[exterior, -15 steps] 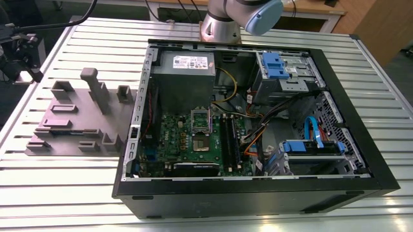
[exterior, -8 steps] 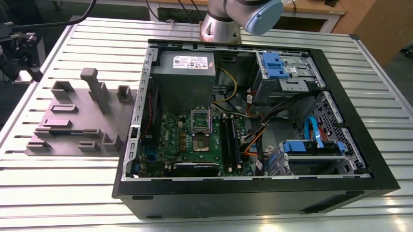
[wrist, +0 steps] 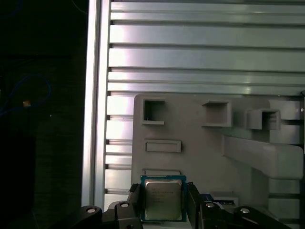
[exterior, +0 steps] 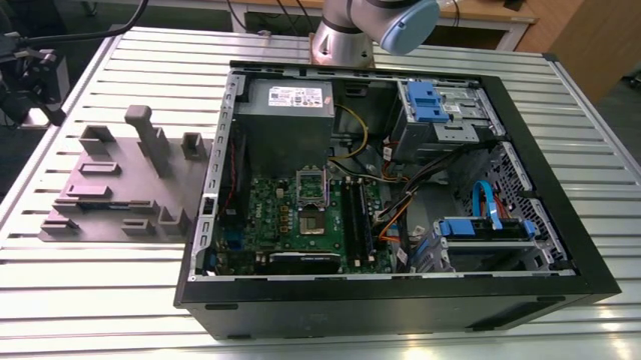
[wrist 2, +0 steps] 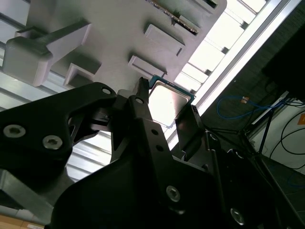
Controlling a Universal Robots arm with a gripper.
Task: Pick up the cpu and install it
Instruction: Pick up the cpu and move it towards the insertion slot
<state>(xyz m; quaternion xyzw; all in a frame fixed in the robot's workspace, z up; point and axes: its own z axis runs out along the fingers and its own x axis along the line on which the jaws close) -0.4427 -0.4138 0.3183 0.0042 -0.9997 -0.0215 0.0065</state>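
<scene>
Two fingers [wrist: 136,200] of end effector [wrist: 163,199] narrowly parted, pinching cpu [wrist 2: 167,105] edges.

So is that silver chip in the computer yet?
Out. The cpu is in the gripper, over the grey tray, outside the computer case.

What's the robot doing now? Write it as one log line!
gripper: shut on cpu | place: at grey tray | install: cpu not yet in computer
</scene>
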